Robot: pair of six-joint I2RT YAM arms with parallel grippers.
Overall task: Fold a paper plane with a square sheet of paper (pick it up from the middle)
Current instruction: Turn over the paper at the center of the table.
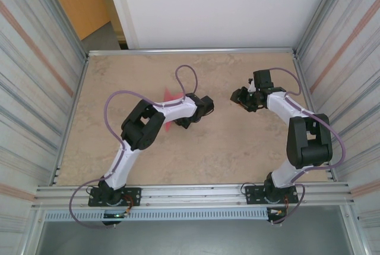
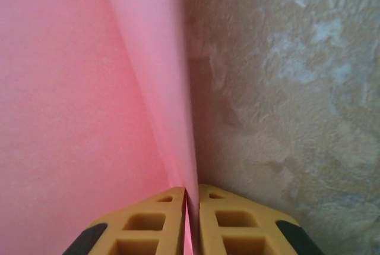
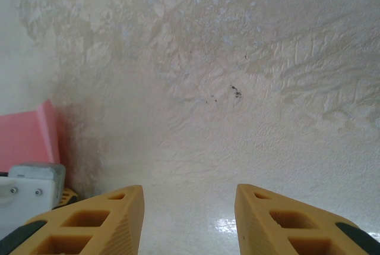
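Observation:
The square sheet of paper point(image 2: 71, 88) is pink and stands up off the table as a folded flap, with one sloping crease running down into my left gripper point(image 2: 192, 198). That gripper is shut on the sheet's edge, its yellow fingers point(image 2: 154, 219) pressed against both sides. From above, pink corners point(image 1: 172, 95) poke out from under the left arm near the table's middle. My right gripper point(image 3: 190, 207) is open over bare table to the right of the sheet, nothing between its fingers. In the right wrist view a piece of the pink sheet point(image 3: 27, 139) shows at the left edge.
The beige mottled table point(image 1: 237, 148) is fenced by metal rails and corrugated walls on the left and right. A white part of the left arm point(image 3: 32, 178) sits close beside the right gripper's left finger. The right gripper point(image 1: 240, 97) faces the left wrist point(image 1: 199, 107).

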